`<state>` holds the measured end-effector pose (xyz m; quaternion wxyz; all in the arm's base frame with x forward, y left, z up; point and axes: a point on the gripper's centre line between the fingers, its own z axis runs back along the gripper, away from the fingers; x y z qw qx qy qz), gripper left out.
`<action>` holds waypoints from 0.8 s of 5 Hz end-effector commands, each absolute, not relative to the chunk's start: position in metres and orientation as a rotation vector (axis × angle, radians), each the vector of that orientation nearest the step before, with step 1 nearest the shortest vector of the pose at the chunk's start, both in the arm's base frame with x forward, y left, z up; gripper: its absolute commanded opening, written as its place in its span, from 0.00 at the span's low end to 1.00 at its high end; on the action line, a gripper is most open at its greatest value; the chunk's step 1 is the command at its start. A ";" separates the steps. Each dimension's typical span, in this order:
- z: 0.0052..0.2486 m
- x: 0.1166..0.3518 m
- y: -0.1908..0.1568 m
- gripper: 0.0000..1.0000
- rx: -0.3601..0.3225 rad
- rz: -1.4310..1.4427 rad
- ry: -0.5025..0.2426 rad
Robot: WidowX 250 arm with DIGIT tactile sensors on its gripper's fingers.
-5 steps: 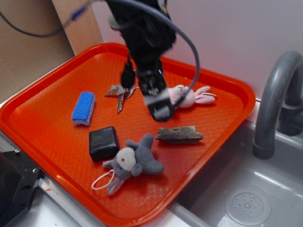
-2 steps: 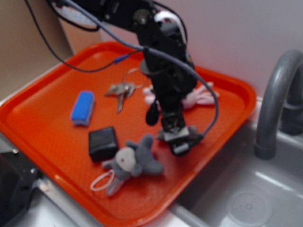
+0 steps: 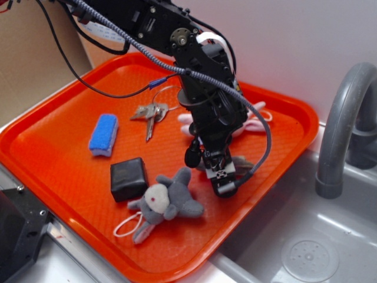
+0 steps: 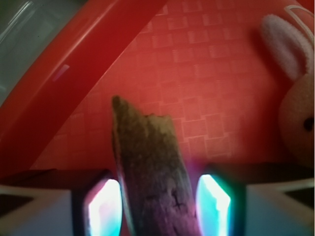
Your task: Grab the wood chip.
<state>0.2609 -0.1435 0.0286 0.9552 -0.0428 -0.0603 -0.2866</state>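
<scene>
i have the gripper (image 4: 158, 206) straddling the wood chip (image 4: 150, 162) at lower centre of the wrist view, jaws spread, nothing clenched yet. the chip lies flat on the orange tray (image 4: 74, 73). it looks stiff, light and rough, so pinching across its narrow width should hold.

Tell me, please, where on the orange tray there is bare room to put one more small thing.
Bare room: the tray's near-left part, between the blue sponge, black block and rim; also the far corner behind the keys. Crowded: around the gripper, with wood chip, grey plush and pink bunny.
</scene>
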 end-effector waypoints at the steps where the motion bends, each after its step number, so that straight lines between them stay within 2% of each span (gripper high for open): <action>1: 0.059 0.258 -0.135 0.00 -0.046 -0.503 -0.171; 3: 0.130 0.250 -0.103 0.00 0.091 -0.176 -0.180; 4: 0.167 0.230 -0.069 0.00 0.094 -0.006 -0.130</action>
